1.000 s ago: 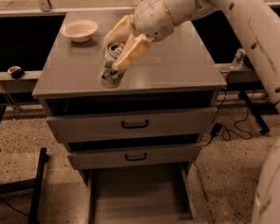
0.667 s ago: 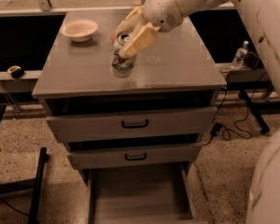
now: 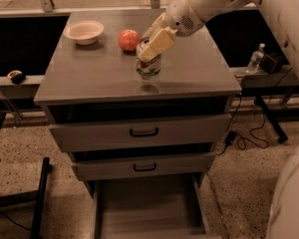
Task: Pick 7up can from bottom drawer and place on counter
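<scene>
My gripper (image 3: pixel 153 40) is over the middle of the counter (image 3: pixel 99 76), shut on the 7up can (image 3: pixel 148 65). The can has a silver top and a white-and-green label. It stands upright with its base on or just above the counter top; I cannot tell which. The cream fingers (image 3: pixel 157 43) clasp its upper part. The bottom drawer (image 3: pixel 147 208) is pulled out at floor level below the cabinet and its grey tray shows nothing inside.
A red-orange apple (image 3: pixel 129 39) lies just behind and left of the can. A white bowl (image 3: pixel 83 32) stands at the counter's back left. Two grey drawers with black handles (image 3: pixel 143 132) are slightly open. A water bottle (image 3: pixel 255 58) stands on a ledge at the right.
My gripper has moved, so the apple now shows. My gripper still holds the can over the middle of the counter, and the can has turned from tilted to upright.
</scene>
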### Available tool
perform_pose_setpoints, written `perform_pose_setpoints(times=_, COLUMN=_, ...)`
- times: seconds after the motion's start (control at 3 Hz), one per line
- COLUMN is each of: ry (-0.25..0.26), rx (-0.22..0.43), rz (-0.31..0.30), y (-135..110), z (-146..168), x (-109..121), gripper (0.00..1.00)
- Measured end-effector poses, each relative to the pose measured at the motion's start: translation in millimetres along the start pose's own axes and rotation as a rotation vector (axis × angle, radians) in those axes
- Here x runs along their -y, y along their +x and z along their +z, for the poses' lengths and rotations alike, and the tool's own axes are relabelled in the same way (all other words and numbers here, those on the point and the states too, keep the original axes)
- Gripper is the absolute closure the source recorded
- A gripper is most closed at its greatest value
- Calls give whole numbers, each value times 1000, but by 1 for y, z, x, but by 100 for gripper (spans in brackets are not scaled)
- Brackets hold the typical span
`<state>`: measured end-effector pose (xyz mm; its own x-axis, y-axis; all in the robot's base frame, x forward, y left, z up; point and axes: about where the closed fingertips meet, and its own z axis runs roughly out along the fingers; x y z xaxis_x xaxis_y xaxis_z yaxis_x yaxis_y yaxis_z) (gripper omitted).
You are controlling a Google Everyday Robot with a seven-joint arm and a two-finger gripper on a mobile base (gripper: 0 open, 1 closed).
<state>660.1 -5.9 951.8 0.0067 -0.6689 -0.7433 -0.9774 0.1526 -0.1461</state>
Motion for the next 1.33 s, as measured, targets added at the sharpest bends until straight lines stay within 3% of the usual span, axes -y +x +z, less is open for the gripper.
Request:
perform_pose_setpoints(times=0.33, ry=-11, rx=-34, rz=87, y=21, z=14, x=9, gripper=83)
perform_pose_setpoints(times=1.33, ry=-12, rx=-35, rz=92, y=21, z=15, x=9, gripper=6)
